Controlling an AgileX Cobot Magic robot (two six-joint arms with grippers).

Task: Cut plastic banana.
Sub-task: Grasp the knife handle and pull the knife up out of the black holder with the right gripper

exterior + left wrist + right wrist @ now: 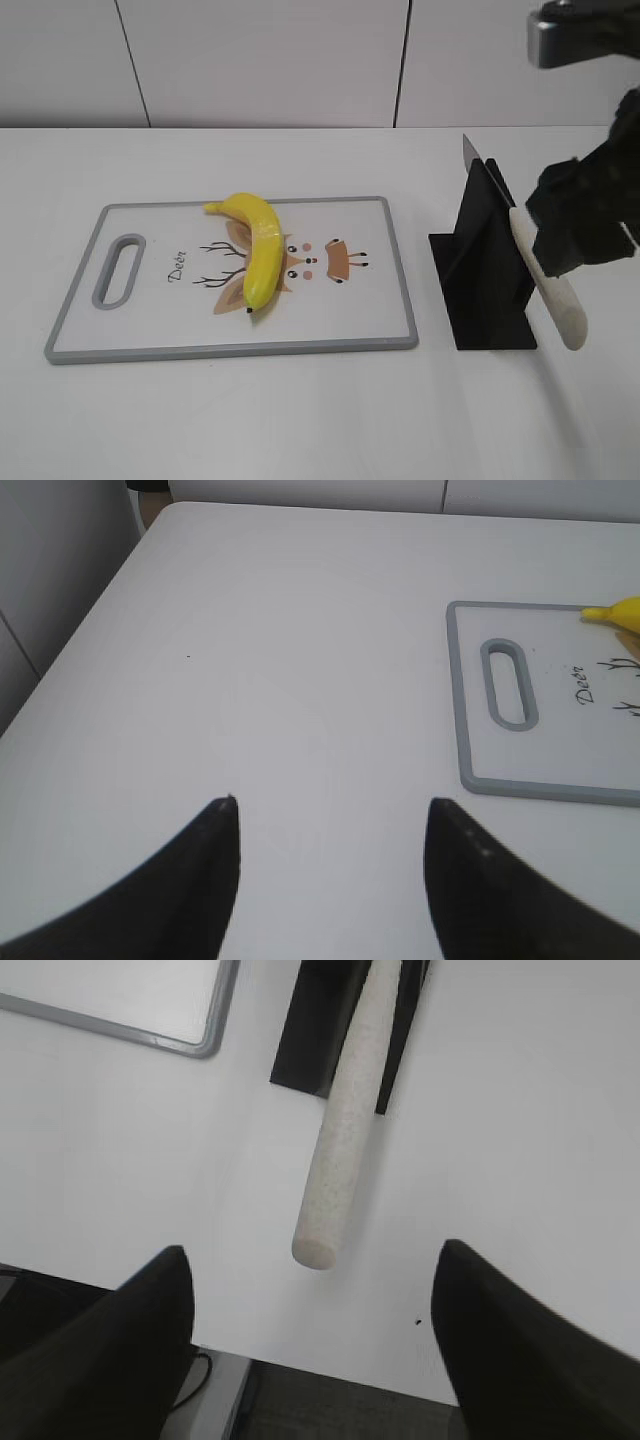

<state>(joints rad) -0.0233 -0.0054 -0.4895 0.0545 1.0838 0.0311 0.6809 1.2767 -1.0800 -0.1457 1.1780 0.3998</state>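
Note:
The plastic banana is glossy yellow and lies on the white cutting board with a grey rim, stem at the back, dark tip toward the front. Its stem end shows at the edge of the left wrist view. A knife with a cream handle rests in a black stand right of the board. My right gripper is open, just behind the handle's end, not touching it. My left gripper is open and empty over bare table, left of the board.
The table's front edge lies just under my right gripper, with the floor and a cable below. The table's left edge and a wall stand left of my left gripper. The board has a handle slot.

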